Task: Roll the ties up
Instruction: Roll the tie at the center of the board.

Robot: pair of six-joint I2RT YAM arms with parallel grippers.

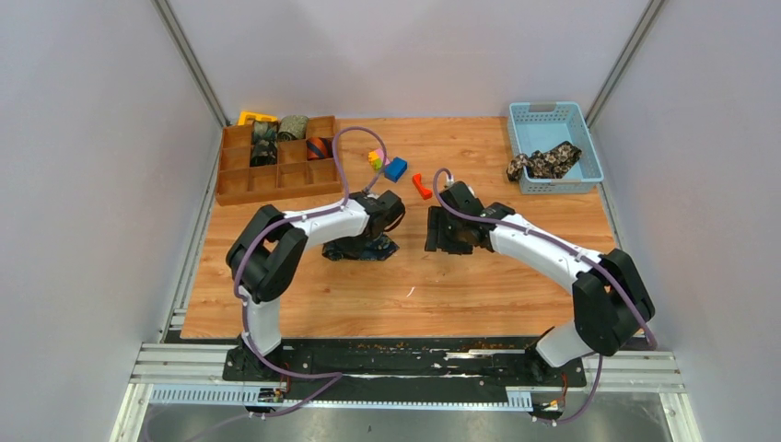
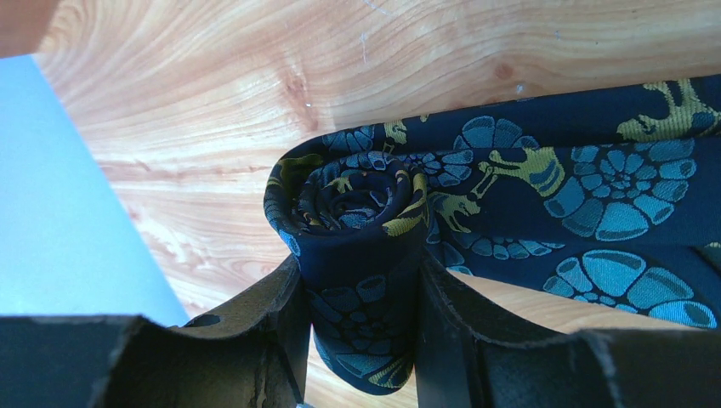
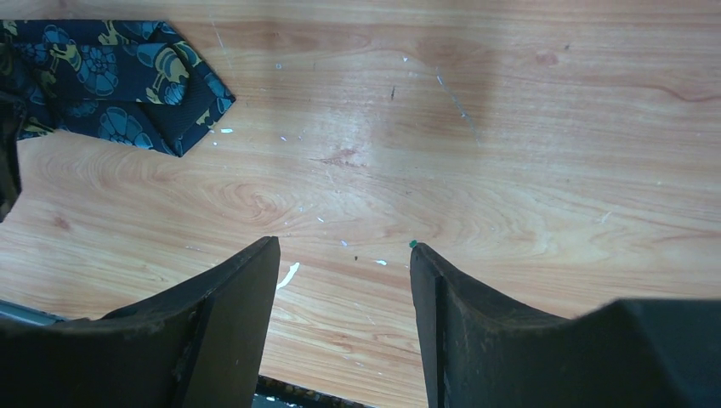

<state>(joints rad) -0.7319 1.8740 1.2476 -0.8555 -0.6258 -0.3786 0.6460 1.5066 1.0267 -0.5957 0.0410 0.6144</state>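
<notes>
1. The left claw (image 2: 357, 285) is pinching the rolled coil of the navy paisley tie (image 2: 357, 200) from both sides. In the top view this sits just left of centre on the wooden surface (image 3: 510, 170).
2. From the coil, the unrolled length lies flat and runs to the right edge of the left wrist view. Further rolling would likely travel along that axis.
3. The right claw (image 3: 342, 246) is spread and empty over bare wood. The tie's pointed end lies at the upper left of its view, clear of the fingers.
4. In the top view, a tray (image 1: 276, 184) at upper left holds coiled ties (image 1: 293, 127). A blue basket (image 1: 555, 109) at upper right holds a floral tie (image 1: 543, 163). Pale walls enclose everything.
</notes>
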